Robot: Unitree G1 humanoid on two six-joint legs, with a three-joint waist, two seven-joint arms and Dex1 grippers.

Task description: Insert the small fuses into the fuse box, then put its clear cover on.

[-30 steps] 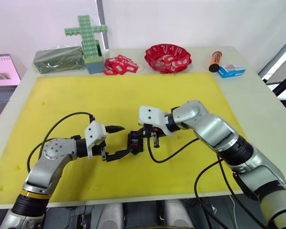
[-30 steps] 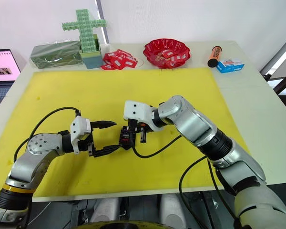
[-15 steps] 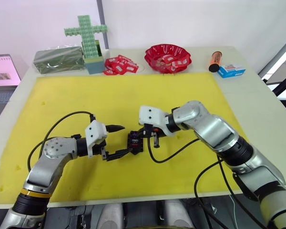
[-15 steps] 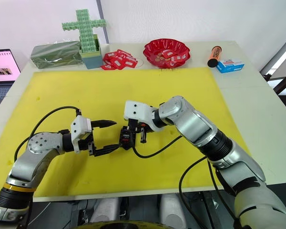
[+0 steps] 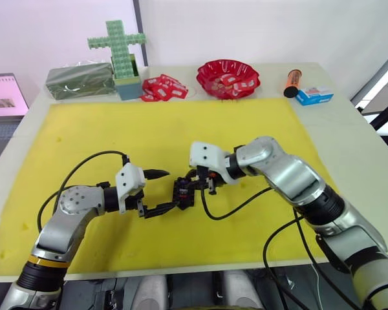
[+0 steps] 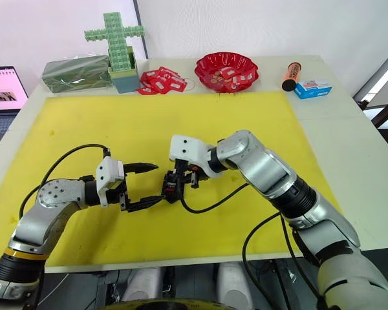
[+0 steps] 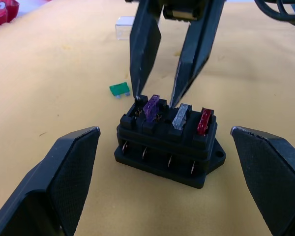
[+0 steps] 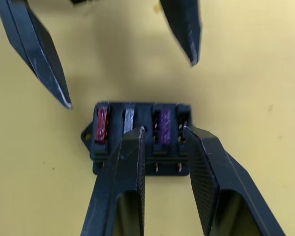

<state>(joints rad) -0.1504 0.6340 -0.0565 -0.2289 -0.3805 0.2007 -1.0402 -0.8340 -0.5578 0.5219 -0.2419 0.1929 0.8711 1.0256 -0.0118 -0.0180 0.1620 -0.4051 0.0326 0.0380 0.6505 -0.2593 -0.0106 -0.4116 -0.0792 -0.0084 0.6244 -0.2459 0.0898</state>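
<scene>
The black fuse box (image 7: pixel 167 147) stands on the yellow mat (image 5: pixel 149 129) near the front middle. A purple fuse (image 7: pixel 151 107), a pale grey one (image 7: pixel 180 117) and a red one (image 7: pixel 204 121) stick up from its slots. A green fuse (image 7: pixel 119 89) lies loose on the mat just right of the box. The clear cover (image 7: pixel 124 27) rests farther right. My right gripper (image 8: pixel 164 130) hangs over the box, slightly open, its fingertips on either side of the purple fuse. My left gripper (image 5: pixel 160 191) is wide open, one finger on each side of the box without touching it.
Along the table's back edge stand a dark green box (image 5: pixel 79 80), a green brick cross (image 5: pixel 118 48), red-and-white packets (image 5: pixel 163 87), a red bowl (image 5: pixel 227 77), an orange cylinder (image 5: pixel 292 82) and a small blue box (image 5: pixel 313 96). A laptop (image 5: pixel 3 97) sits off the left side.
My right gripper has opened slightly. The left arm and the box have not moved.
</scene>
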